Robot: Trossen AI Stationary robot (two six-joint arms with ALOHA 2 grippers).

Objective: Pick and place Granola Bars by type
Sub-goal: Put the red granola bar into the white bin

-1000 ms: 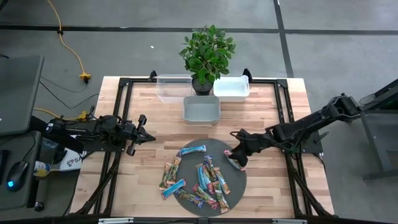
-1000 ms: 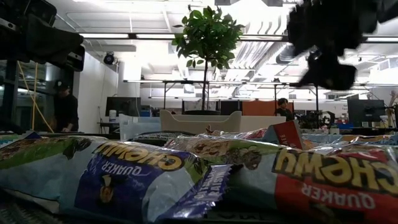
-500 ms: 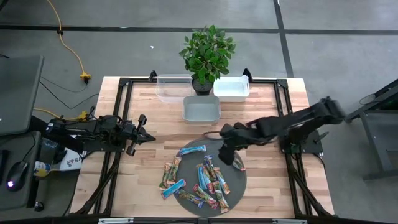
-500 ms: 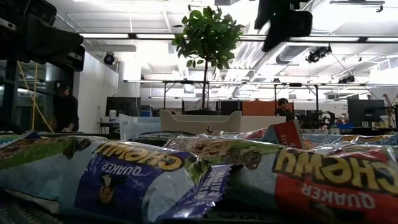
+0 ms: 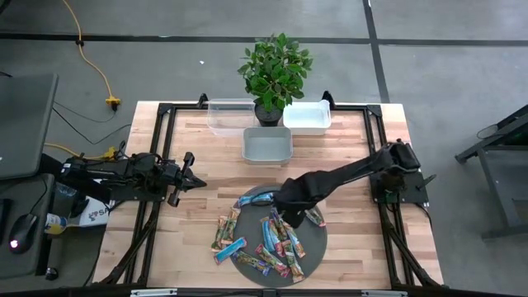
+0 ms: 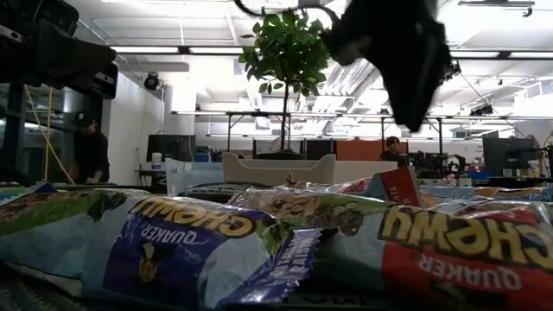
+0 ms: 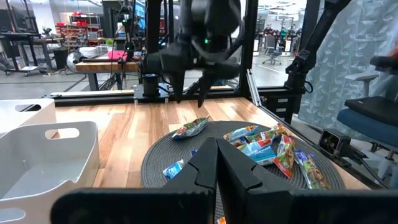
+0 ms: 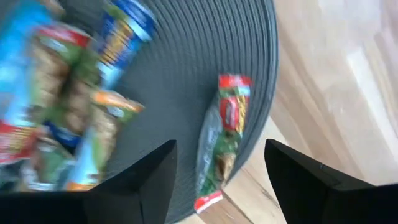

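A: Over the round dark mat (image 5: 318, 239) at the table's near middle – where does the right gripper (image 5: 280, 216) sit?

B: Above the mat's far part, right of centre, arm stretched in from the right. Jaws wide, nothing between them; the right wrist view shows both fingers (image 8: 140, 186) spread, with a red-and-green bar (image 8: 222, 140) lying at the mat's edge in the gap beyond them

A: Granola bars (image 5: 276, 235)?

B: About a dozen, heaped mostly on the mat. A blue one (image 5: 256, 199) lies at its far left rim, two or three (image 5: 224, 233) spill onto the wood to the mat's left. One bar (image 5: 314, 217) lies apart on the mat's right side. Exact count not readable where they overlap under the gripper

A: Left gripper (image 5: 195, 181)?

B: Parked at the table's left side, well clear of the mat, jaws closed flat together, holding nothing

A: Bins?

B: Three near the far edge: a clear one (image 5: 230, 115), a white one (image 5: 307, 117), a grey one (image 5: 266, 144) just in front. A potted plant (image 5: 274, 73) stands between the rear two. No bars visible inside any

A: Low view?

B: Mostly blocked by wrappers (image 6: 173, 238) right at the lens; the gripper overhead is a dark blur, jaws unreadable there
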